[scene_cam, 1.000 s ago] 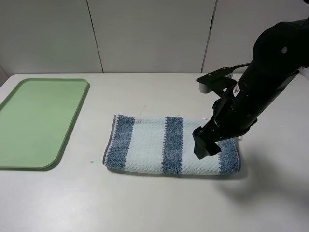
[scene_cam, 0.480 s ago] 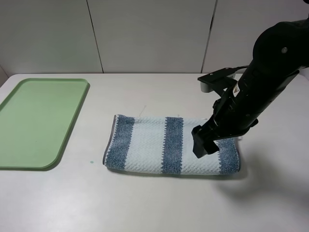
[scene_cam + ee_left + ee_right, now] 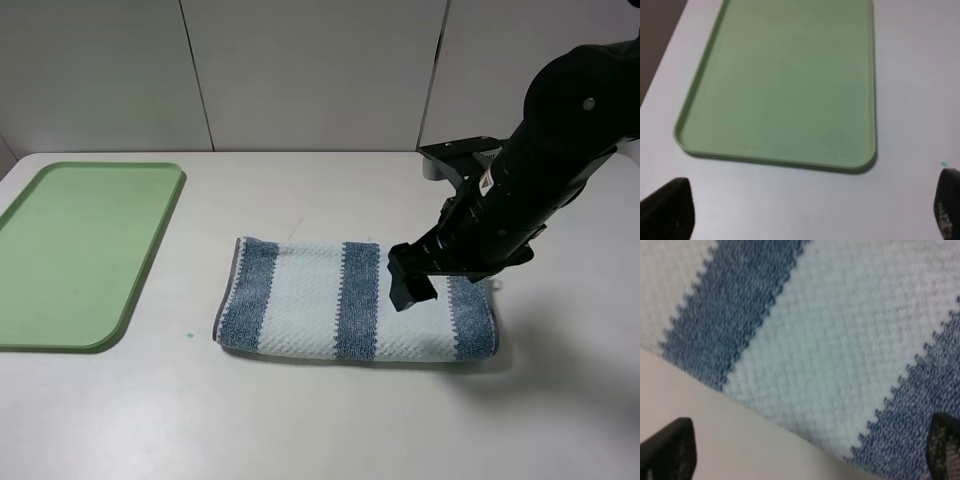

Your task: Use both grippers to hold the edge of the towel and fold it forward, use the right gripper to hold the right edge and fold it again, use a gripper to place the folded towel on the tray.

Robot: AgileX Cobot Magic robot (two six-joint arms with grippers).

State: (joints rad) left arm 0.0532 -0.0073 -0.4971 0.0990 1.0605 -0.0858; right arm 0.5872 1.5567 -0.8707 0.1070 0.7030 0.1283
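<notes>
From the high camera, the towel [image 3: 300,300] lies flat on the white desk [image 3: 300,420] as a long, doubled rectangle with wide dark blue and pale stripes. A thin grey hem [image 3: 228,285] runs down its left end. The light-green tray [image 3: 70,250] sits at the left side of the desk, well apart from the towel and with nothing on it. The black right arm reaches in from the right, and the right tool [image 3: 411,289] hangs over the right half of the towel, above the pale band between two dark stripes. Whether it touches the cloth cannot be told from here. The left tool does not show in this view. A panelled pale wall [image 3: 310,70] stands behind the desk.

In the left wrist view, the left tool [image 3: 808,209] is spread wide, with one black finger [image 3: 667,212] at each side of the picture and only bare desk [image 3: 920,75] between them. The tray [image 3: 785,85] lies beyond the fingertips, not touched. A tiny teal speck [image 3: 943,163] marks the desk beside the tray's corner.

In the right wrist view, the right tool [image 3: 806,447] also stands wide apart and grips nothing, its black fingers [image 3: 667,452] at the two sides of the picture. The towel [image 3: 830,355] fills most of the picture close below, its woven stripes running slantwise. A wedge of desk [image 3: 700,410] shows along the towel's border.
</notes>
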